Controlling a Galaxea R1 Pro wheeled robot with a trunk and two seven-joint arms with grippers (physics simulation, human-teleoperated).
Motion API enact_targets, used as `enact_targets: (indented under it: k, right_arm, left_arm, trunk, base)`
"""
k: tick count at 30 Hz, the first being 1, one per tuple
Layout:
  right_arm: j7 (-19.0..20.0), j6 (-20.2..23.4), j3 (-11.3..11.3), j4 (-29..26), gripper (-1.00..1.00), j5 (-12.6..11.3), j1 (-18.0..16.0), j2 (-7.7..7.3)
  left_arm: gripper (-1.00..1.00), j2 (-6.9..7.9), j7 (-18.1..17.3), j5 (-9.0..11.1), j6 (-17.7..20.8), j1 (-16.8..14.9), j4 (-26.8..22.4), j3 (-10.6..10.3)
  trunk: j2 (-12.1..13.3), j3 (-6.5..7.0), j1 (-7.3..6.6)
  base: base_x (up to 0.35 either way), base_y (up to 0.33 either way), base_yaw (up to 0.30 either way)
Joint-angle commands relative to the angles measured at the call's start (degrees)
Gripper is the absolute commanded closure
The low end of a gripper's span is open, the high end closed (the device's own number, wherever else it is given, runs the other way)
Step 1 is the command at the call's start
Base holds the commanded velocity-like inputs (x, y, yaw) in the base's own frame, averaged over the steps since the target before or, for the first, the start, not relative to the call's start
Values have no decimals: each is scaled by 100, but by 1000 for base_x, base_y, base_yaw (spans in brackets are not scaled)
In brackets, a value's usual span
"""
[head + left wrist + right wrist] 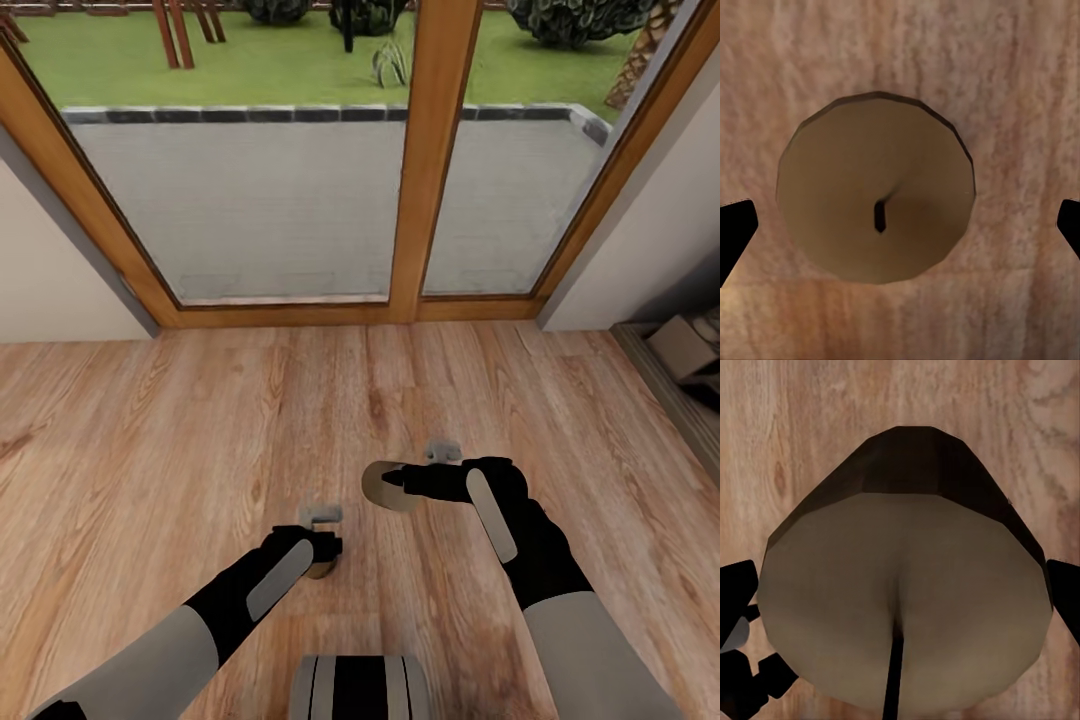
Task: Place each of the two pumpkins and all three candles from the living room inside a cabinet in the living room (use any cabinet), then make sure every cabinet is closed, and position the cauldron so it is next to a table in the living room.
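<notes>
A grey-beige candle (904, 607) is held wick up, somewhat tilted, in my right gripper (392, 486), which is shut on it above the wood floor; in the head view the candle (378, 487) shows as a pale disc facing up. A second candle (876, 187) stands upright on the floor, wick up, between the fingertips (733, 229) of my left gripper (322, 560). That gripper is open, and floor shows in the gaps on both sides of the candle. In the head view this candle (322, 571) peeks out just under the left hand.
A large wood-framed glass door (415, 160) looking onto a patio fills the wall ahead. White walls flank it. At the right edge stands a low dark unit (668, 392) with a box (685, 345) by it. Wood floor (150, 430) spreads around both arms.
</notes>
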Motion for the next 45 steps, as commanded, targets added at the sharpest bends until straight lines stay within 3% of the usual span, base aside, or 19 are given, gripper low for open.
enact_targets:
  k: [1, 6, 9, 14, 23, 26, 32, 45]
  right_arm:
    - [0, 0, 0, -1, 100, -12, -1, -1]
    - [0, 0, 0, -1, 100, -12, -1, -6]
    - [0, 0, 0, -1, 100, -12, -1, -4]
    - [0, 0, 0, -1, 100, -12, -1, -5]
    - [-17, -101, 17, 234, 100, 18, 6, -19]
    - [-17, -104, 17, 245, 100, 22, 7, -21]
    - [-15, -105, 15, 246, 100, 23, 7, -22]
    - [-7, -105, 17, 246, 100, 23, 7, -17]
  left_arm:
    - [-100, 1, 4, 0, 0, 0, -2, 3]
    - [-100, 13, 20, -2, 0, 0, -8, 56]
    - [-100, 16, 35, -11, 0, 0, -8, 294]
    - [-100, 16, 37, -17, 0, 0, -9, 380]
    - [-100, 59, 30, -34, -287, 112, 9, 557]
    - [-100, 60, 29, -35, -383, 114, 12, 654]
    - [-100, 53, 20, -22, -574, 114, -4, 658]
    - [-100, 60, 36, 12, -605, 114, -563, 647]
  trunk:
    - [-2, -23, 2]
    - [-4, -67, 7]
    - [-4, -67, 7]
    - [-4, -67, 7]
    - [-4, -67, 7]
    - [-8, -134, 15]
    - [-16, -266, 30]
    - [-18, -289, 33]
  base:
    - [0, 0, 0]
    - [0, 0, 0]
    - [0, 0, 0]
    - [0, 0, 0]
    - [0, 0, 0]
    - [0, 0, 0]
    - [0, 0, 0]
    - [0, 0, 0]
